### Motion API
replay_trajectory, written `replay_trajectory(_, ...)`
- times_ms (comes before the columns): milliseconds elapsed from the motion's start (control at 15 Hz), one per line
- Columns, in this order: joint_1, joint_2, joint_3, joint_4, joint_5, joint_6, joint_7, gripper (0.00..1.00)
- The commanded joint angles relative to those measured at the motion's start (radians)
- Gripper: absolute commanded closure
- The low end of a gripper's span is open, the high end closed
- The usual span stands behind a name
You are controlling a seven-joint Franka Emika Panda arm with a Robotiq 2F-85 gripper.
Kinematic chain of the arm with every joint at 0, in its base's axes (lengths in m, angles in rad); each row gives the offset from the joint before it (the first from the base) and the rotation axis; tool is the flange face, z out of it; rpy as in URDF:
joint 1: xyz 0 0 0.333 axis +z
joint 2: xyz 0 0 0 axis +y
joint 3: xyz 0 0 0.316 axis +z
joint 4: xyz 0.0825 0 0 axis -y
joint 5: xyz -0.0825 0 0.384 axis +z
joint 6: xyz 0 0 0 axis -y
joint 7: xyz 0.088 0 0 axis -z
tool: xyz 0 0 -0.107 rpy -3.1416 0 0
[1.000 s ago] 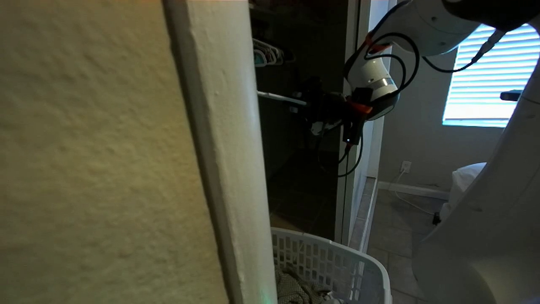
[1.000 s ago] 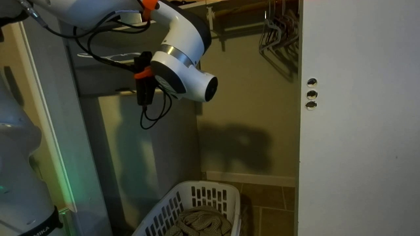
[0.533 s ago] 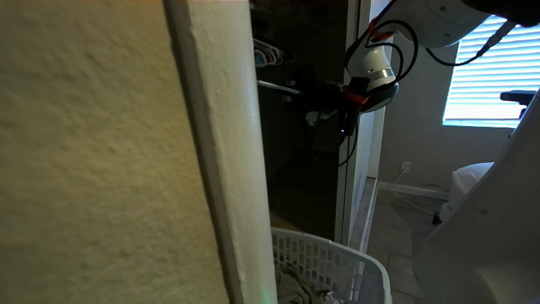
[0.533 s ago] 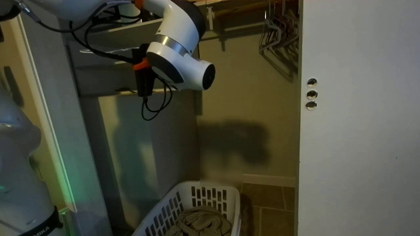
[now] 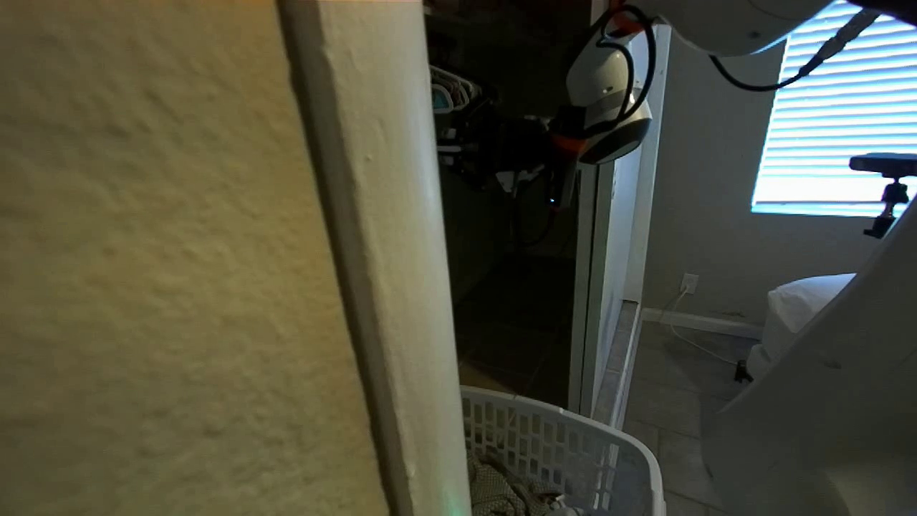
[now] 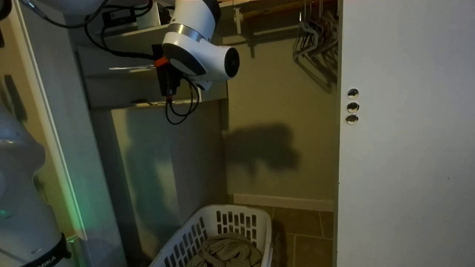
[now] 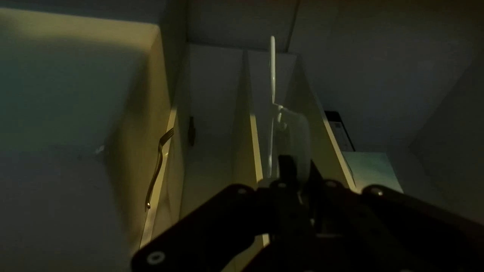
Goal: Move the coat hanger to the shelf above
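The coat hanger is pale and partly see-through. In an exterior view the coat hanger sticks out level from behind the wrist, as a thin line near the middle shelf's height. In the wrist view the coat hanger runs away from my gripper, which is shut on it. The hanger appears in front of the opening between the middle shelf edge and the top shelf edge. The top shelf also shows in an exterior view, above the hanger. The gripper is dark in an exterior view; its fingers are hidden in another.
A box and a black item sit on the top shelf. A fork-like metal item lies on the lowest shelf's edge. Several hangers hang from the rod. A white laundry basket stands below, beside a sliding door.
The gripper has risen and moved deeper into the closet with the hanger still in it. The hanger's outline now looks flatter, more edge-on, in an exterior view.
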Motion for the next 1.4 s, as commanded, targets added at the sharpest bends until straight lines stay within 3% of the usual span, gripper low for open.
replay_trajectory(0, 0.026, -0.024, 0.024, 0.043, 0.028, 0.064, 0.081, 0.98)
replay_trajectory(600, 0.076, -0.03, 0.07, 0.114, 0.119, 0.174, 0.21, 0.98)
replay_trajectory(1333, 0.153, -0.017, 0.157, 0.178, 0.189, 0.391, 0.338, 0.98)
